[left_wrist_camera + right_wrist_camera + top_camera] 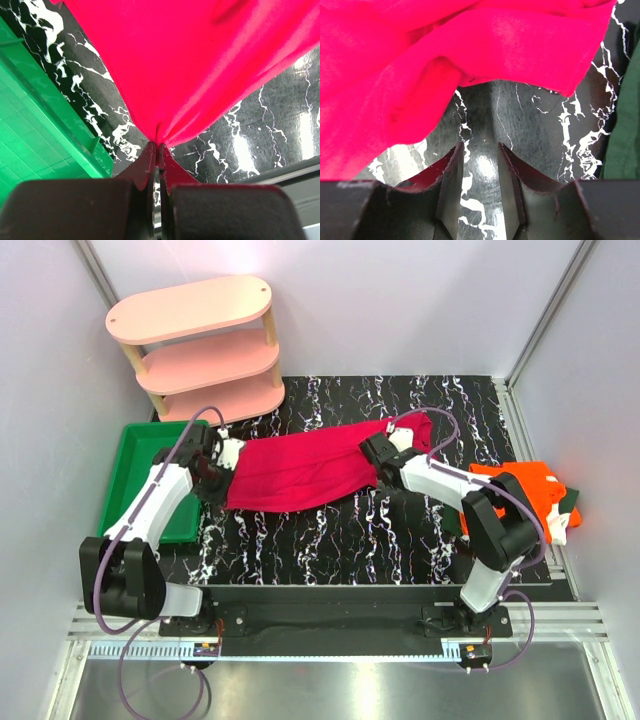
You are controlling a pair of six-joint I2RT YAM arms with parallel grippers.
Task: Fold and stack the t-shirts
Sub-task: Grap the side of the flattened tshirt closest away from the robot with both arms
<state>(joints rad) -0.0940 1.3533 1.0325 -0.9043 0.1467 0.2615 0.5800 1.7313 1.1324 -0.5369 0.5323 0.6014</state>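
A crimson t-shirt (300,470) lies stretched across the black marbled table, left to right. My left gripper (230,460) is at its left end, shut on a bunched corner of the cloth (200,60), which fans out from the fingertips of that gripper (158,146). My right gripper (382,454) is at the shirt's right end. In its wrist view it (480,147) stands open over bare table, with the crimson cloth (445,60) just ahead and nothing between the fingers. An orange t-shirt (520,490) lies on a dark green one (571,502) at the table's right edge.
A green plastic tray (135,480) sits at the left edge, close beside my left gripper, its rim (40,125) near the fingers. A pink three-tier shelf (200,345) stands at the back left. Dark green cloth (625,125) shows at the right of the right wrist view.
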